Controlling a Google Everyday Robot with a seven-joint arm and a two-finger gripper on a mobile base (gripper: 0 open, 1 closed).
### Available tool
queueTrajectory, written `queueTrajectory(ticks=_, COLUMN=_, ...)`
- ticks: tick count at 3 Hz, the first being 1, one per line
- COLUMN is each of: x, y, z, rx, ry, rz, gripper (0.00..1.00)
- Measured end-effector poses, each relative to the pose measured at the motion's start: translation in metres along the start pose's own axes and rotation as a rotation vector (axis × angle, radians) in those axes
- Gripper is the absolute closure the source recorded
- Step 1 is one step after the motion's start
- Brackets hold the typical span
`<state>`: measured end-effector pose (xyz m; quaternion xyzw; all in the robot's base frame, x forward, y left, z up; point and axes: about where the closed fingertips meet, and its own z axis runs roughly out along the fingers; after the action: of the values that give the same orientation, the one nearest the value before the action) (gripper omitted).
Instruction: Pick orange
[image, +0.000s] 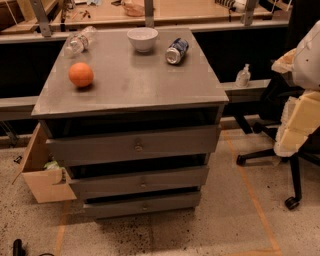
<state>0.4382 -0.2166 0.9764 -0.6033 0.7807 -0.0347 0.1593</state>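
The orange (81, 74) is a round, matte orange fruit lying on the left side of the grey cabinet top (135, 85), near its left edge. Nothing touches it. The gripper is in view at the right edge of the camera view.
A white bowl (142, 39) stands at the back middle of the top. A blue can (177, 51) lies on its side to the bowl's right, and a clear plastic bottle (79, 42) lies at the back left. The cabinet has three drawers (135, 146). An office chair (295, 130) stands to the right and a cardboard box (42, 172) to the left.
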Motion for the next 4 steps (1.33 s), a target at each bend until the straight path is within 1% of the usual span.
queueTrajectory(ticks=1, x=-0.002, y=-0.001, z=0.001, rx=0.000, ry=-0.010, rz=0.001, gripper=0.00)
queueTrajectory(ticks=2, x=-0.025, y=-0.014, z=0.016, rx=-0.001, ry=-0.163, rz=0.010, gripper=0.00)
queueTrajectory(ticks=3, x=-0.089, y=-0.037, z=0.049, rx=-0.027, ry=-0.386, rz=-0.029, gripper=0.00)
queueTrajectory(ticks=4, x=-0.154, y=-0.056, z=0.085, rx=-0.032, ry=-0.537, rz=-0.027, gripper=0.00)
